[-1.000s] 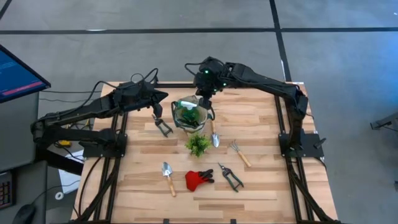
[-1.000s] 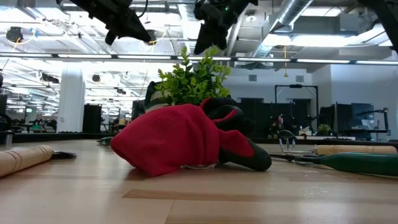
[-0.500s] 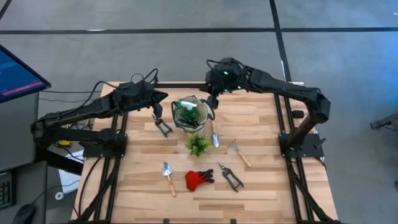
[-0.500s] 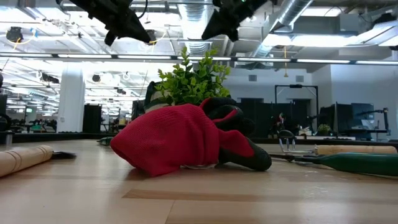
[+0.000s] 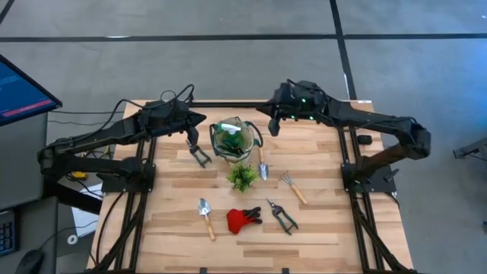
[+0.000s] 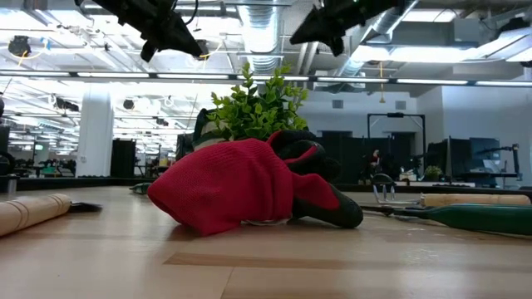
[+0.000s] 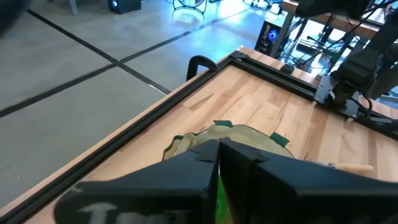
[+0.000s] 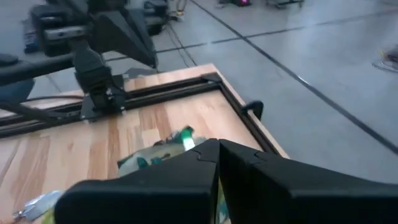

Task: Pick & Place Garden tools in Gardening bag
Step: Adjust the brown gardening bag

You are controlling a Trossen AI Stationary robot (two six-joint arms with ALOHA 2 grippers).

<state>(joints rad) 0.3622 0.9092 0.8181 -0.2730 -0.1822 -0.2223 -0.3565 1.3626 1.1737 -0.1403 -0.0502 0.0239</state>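
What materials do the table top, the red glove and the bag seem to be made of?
Table top: pale wood planks, matte, grain lines visible. Red glove: knit fabric, ribbed weave, with dark, smoother fingers, perhaps rubber. Gardening bag: soft beige cloth, likely canvas, since its sides sag.

One round beige-olive fabric gardening bag (image 5: 233,140) is counted on the wooden table (image 5: 319,152), with one green spray bottle (image 5: 230,135) seen inside it. Two wooden-handled metal trowels are counted: one (image 5: 261,164) just beside the bag, one (image 5: 206,215) near the front. One wooden-handled rake (image 5: 292,186), two pairs of dark-handled pruning shears (image 5: 281,216), one heap of red gloves (image 5: 243,219) and one small leafy green plant (image 5: 242,176) are counted. Two dark arms are seen.
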